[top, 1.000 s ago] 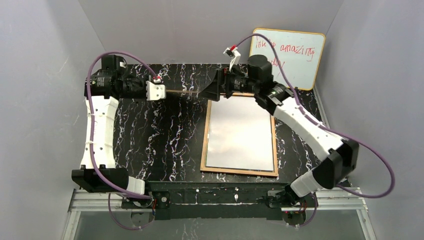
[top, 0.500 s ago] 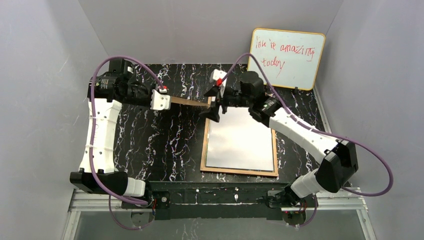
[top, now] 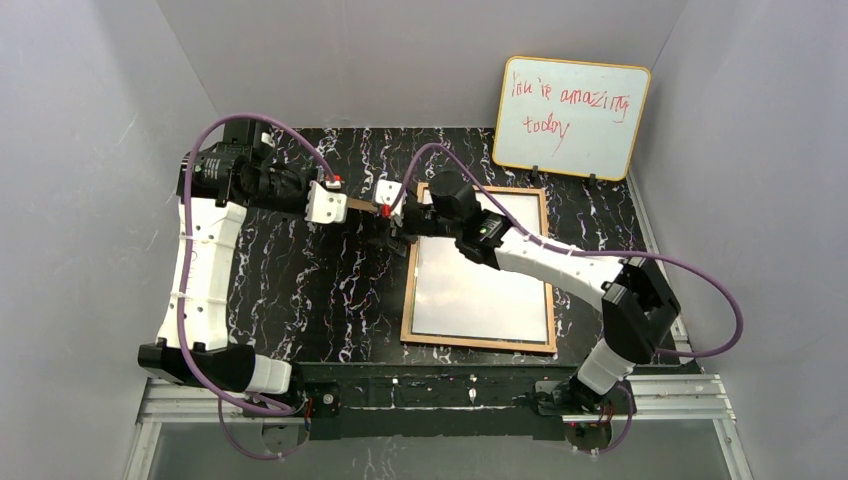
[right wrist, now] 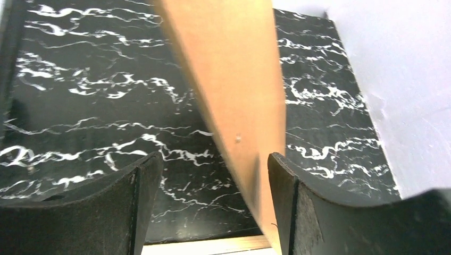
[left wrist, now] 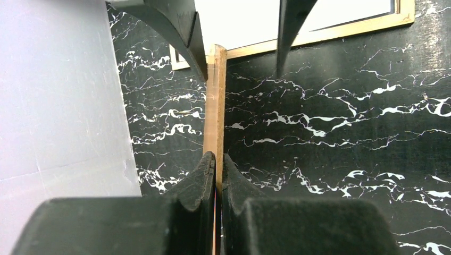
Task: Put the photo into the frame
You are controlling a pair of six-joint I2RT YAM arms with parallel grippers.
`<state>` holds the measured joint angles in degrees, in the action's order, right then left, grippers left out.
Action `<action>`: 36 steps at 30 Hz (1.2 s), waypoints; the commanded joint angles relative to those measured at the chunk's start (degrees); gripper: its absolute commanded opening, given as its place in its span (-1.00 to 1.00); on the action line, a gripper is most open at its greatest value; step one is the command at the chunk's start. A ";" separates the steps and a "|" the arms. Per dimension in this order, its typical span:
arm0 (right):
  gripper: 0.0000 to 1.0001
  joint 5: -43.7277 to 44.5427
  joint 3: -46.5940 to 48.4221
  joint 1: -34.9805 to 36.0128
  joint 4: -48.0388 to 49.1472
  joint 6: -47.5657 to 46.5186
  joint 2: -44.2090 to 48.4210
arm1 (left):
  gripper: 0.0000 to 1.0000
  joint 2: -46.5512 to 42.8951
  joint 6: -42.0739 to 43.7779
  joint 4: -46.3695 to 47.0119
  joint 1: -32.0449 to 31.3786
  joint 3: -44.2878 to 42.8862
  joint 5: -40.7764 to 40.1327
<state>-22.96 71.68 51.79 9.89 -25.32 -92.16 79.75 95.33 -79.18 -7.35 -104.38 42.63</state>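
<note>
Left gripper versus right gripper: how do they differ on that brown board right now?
The left gripper has its fingers shut on the brown board; the right gripper has its fingers spread either side of it, not clamped. The left gripper takes the board's left end, the right gripper the end nearer the frame. Both address the same board.

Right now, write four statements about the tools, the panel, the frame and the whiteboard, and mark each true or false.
1. The left tool is shut on the thin brown panel. True.
2. The right tool is clamped tight on that panel. False: its jaws stand apart, with the panel's end between them.
3. The frame stands upright against the back wall. False: it lies flat on the table.
4. The whiteboard bears red writing. True.
</note>
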 commanded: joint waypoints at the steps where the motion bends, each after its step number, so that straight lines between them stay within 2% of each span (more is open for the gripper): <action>1: 0.52 7.67 0.08 0.31 10.22 -2.45 -0.33 | -1.00 -1.23 -1.66 -3.62 -0.38 -1.28 1.25; 3: 0.31 7.67 0.54 0.57 10.75 -2.12 -0.71 | -1.00 -1.23 -1.64 -3.62 -0.38 -1.32 1.14; 7: -0.50 6.54 2.89 0.64 8.53 -1.94 -1.97 | -1.00 -0.93 -1.62 -3.62 -0.47 -1.41 1.09; 10: -0.97 6.88 3.05 0.63 7.96 -1.57 -2.00 | -1.00 -0.69 -2.47 -2.83 -0.47 -1.73 1.29; 11: -0.97 7.10 2.96 0.61 8.03 -1.38 -1.85 | -0.72 -0.89 -4.36 -1.17 -0.47 -1.62 1.54; 12: -0.97 7.09 2.82 0.63 8.19 -1.14 -1.68 | -0.13 -1.37 -7.71 2.13 -0.47 -1.19 1.68; 13: -0.97 7.33 2.52 0.59 8.86 -0.64 -1.46 | 0.32 -2.21 -12.59 6.80 -0.47 0.04 1.62; 14: -0.97 7.59 2.24 0.67 9.78 0.19 -1.25 | 0.70 -3.35 -17.56 14.04 -0.47 1.93 1.14; 15: -0.97 7.78 2.02 0.64 10.63 1.06 -1.00 | 0.93 -4.90 -24.17 22.63 -0.46 4.79 -0.10; 16: -0.97 8.22 1.90 0.63 11.49 2.09 -0.81 | 0.96 -6.43 -33.56 31.83 -0.47 8.82 -2.92; 18: -0.97 9.53 2.03 0.45 12.91 4.92 -0.45 | 0.96 -8.14 -45.16 47.07 -0.41 12.28 -8.42; 20: -0.97 10.09 2.86 -0.06 13.55 8.66 -0.07 | 0.96 -7.61 -51.01 53.88 -0.38 11.46 -12.60; 23: -0.97 9.25 5.43 -2.50 11.60 17.27 -0.03 | 0.96 -5.08 -60.69 56.82 -0.31 6.58 -18.58; 28: -0.97 -0.77 10.63 -10.56 5.43 34.98 -0.93 | 0.96 -3.74 -73.48 66.82 -0.20 3.16 -28.54; 32: -0.97 -7.45 11.10 -16.72 3.64 46.65 -0.18 | 0.96 -1.99 -80.82 67.67 -0.13 -1.20 -29.16; 36: -0.97 -12.85 10.79 -24.00 2.22 57.04 1.95 | 0.96 -1.19 -83.13 66.26 -0.12 -2.47 -30.37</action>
<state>-27.24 79.24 33.32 9.87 16.67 -93.80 77.93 19.59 -14.37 -7.62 -104.38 15.46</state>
